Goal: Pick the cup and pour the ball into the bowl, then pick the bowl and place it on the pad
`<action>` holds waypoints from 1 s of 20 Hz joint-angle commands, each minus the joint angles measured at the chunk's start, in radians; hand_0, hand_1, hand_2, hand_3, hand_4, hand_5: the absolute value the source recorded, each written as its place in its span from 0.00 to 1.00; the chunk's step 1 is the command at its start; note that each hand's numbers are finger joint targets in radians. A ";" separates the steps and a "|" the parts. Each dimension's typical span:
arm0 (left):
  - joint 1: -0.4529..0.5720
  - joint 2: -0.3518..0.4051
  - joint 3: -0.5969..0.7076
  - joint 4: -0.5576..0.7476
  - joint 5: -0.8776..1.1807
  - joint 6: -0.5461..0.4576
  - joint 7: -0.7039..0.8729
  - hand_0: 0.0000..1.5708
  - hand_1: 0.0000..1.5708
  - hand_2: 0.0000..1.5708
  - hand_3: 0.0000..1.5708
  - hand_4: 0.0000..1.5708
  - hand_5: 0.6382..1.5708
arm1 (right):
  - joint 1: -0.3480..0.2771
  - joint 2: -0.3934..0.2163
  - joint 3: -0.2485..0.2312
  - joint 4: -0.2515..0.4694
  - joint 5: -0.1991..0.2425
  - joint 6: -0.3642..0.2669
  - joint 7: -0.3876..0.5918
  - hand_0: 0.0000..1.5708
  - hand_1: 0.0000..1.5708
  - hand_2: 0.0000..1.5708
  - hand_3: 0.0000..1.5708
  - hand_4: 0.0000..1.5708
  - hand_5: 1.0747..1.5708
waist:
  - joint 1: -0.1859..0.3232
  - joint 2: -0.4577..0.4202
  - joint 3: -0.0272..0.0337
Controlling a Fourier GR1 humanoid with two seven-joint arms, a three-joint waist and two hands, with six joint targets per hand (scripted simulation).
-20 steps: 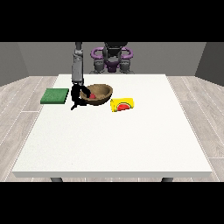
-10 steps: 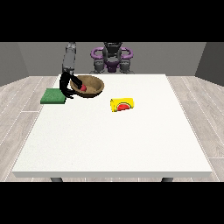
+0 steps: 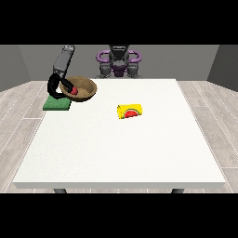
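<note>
1. Front view, the table: a large white table (image 3: 121, 148) fills most of the scene, with the robot (image 3: 118, 62) small behind its far edge.

2. Front view, the bowl: a brown bowl (image 3: 84, 89) hangs near the table's far left corner, tilted a little, its left part over the green pad (image 3: 56, 104) and its right part over bare table. I cannot tell whether its underside touches the pad or sits just above it.

3. Front view, the ball: a small red ball (image 3: 73, 90) lies inside the bowl, against its left inner side, close by the black fingers.

4. Front view, the hand at the view's left (image 3: 56, 87): its grey forearm slants down from above to the bowl's left rim. The black fingers are curled round that rim, one part reaching over the edge into the bowl toward the ball and the rest wrapping the outside wall on the left. The bowl thus sits to the right of the palm, held by its near-left edge.

5. Front view, the pad: it lies flat at the table's left edge, mostly showing below and to the left of the hand.

6. Front view, the cup: a yellow cup (image 3: 130, 112) lies on its side near the table's middle, well apart from the bowl, with a red and green mark on its face.

7. Front view, the other hand: it does not show over the table, so nothing can be said of its fingers.
</note>
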 commanded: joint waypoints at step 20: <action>-0.001 0.052 0.013 -0.154 0.038 0.080 0.029 0.00 0.00 0.00 0.00 0.08 0.96 | -0.061 -0.260 -0.175 0.342 -0.052 0.207 -0.329 1.00 1.00 1.00 0.37 0.83 0.96 | 0.000 0.136 0.0028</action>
